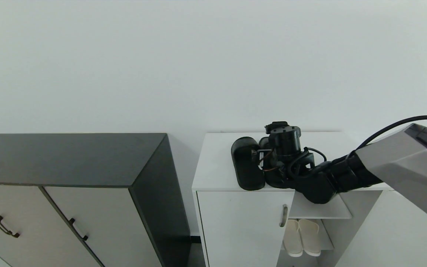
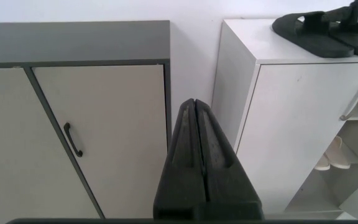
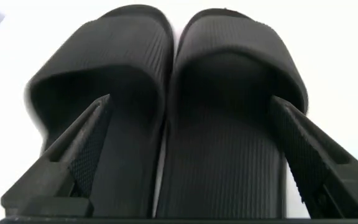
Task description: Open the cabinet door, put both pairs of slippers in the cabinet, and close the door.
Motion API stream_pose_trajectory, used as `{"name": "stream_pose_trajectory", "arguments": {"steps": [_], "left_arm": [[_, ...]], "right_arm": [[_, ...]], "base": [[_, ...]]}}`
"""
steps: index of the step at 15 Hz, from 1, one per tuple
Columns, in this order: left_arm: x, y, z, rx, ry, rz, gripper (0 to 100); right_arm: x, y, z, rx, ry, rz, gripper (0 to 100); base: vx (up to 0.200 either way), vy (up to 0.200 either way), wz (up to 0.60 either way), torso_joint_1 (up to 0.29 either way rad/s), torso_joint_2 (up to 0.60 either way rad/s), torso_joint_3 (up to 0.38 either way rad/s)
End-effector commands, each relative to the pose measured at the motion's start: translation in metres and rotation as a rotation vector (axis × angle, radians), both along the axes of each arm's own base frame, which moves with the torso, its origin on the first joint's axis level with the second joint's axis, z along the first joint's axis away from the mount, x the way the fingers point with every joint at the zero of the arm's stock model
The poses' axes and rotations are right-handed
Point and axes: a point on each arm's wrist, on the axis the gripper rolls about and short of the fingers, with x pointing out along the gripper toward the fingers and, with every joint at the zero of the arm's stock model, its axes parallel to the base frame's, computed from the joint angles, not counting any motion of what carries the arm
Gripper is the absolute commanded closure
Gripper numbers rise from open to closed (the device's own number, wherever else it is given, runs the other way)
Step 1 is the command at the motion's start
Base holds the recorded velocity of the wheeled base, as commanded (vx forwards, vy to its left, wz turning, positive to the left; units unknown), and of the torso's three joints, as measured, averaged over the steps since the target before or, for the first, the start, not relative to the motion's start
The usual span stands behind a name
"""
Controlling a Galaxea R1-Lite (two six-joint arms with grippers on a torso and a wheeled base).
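- Slippers counted: two pairs, four in all. One pair of black slippers [image 1: 248, 167] lies side by side on top of the white cabinet [image 1: 217, 167]. One pair of white slippers [image 1: 302, 237] sits inside it on the lower shelf, at 5 o'clock from the black pair.
- Cabinets counted: two. The white cabinet stands at 3 o'clock from the dark cabinet [image 1: 69, 159], well apart from it, both against the wall.
- White cabinet: one closed door [image 1: 239, 226] with one curved metal handle [image 1: 283, 215]. The compartment at 3 o'clock from that door stands open, with an upper shelf [image 1: 321, 209] above the white pair.
- Dark cabinet: flat dark top, two pale doors, two dark bar handles [image 1: 4, 225].
- Materials: the black slippers are ribbed and matt, with broad rounded straps, and look like rubber. The white slippers are smooth and rounded at the toe. Both cabinets are flat-panelled boxes.
- Right gripper [image 3: 188, 102]: fingers spread wide, one textured pad [image 3: 86, 149] at each outer flank of the black pair. Contact with the slippers cannot be confirmed.
- Left gripper [image 2: 194, 106]: fingers pressed fully together, nothing between them, held in front of the gap between the two cabinets.
- View differences: the right wrist view shows the ribbing on the straps, which the head view does not resolve. The left wrist view shows the white cabinet's side panel and the black pair from above the cabinet top.
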Motion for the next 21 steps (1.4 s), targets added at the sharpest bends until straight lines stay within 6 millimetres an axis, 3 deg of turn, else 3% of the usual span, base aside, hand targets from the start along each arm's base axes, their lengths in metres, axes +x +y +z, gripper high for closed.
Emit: {"name": "stream_pose_trajectory", "arguments": {"steps": [1,8,9,14,17,19,21], "left_arm": [[0.0,0.0,0.0,0.0,0.001,0.0,100],[0.0,0.0,0.0,-0.002,0.002,0.0,100],[0.0,0.0,0.0,-0.002,0.001,0.0,100],[0.0,0.0,0.0,-0.002,0.001,0.001,100],[0.0,0.0,0.0,-0.002,0.002,0.001,100],[0.0,0.0,0.0,0.0,0.001,0.001,100],[0.0,0.0,0.0,0.0,0.002,0.001,100]], "right_arm": [[0.015,0.007,-0.014,-0.006,0.002,-0.005,0],[0.042,0.019,-0.025,-0.036,-0.022,-0.002,0],[0.044,0.019,-0.024,-0.036,-0.022,-0.004,100],[0.05,0.019,-0.025,-0.031,-0.03,-0.012,100],[0.041,0.016,-0.005,-0.006,-0.054,-0.01,100],[0.011,0.01,0.019,0.015,-0.061,0.035,100],[-0.039,0.001,0.035,0.052,-0.06,0.154,100]], "base": [[0.0,0.0,0.0,0.0,0.0,0.0],[0.0,0.0,0.0,0.0,0.0,0.0],[0.0,0.0,0.0,0.0,0.0,0.0],[0.0,0.0,0.0,0.0,0.0,0.0],[0.0,0.0,0.0,0.0,0.0,0.0],[0.0,0.0,0.0,0.0,0.0,0.0],[0.0,0.0,0.0,0.0,0.0,0.0]]}}
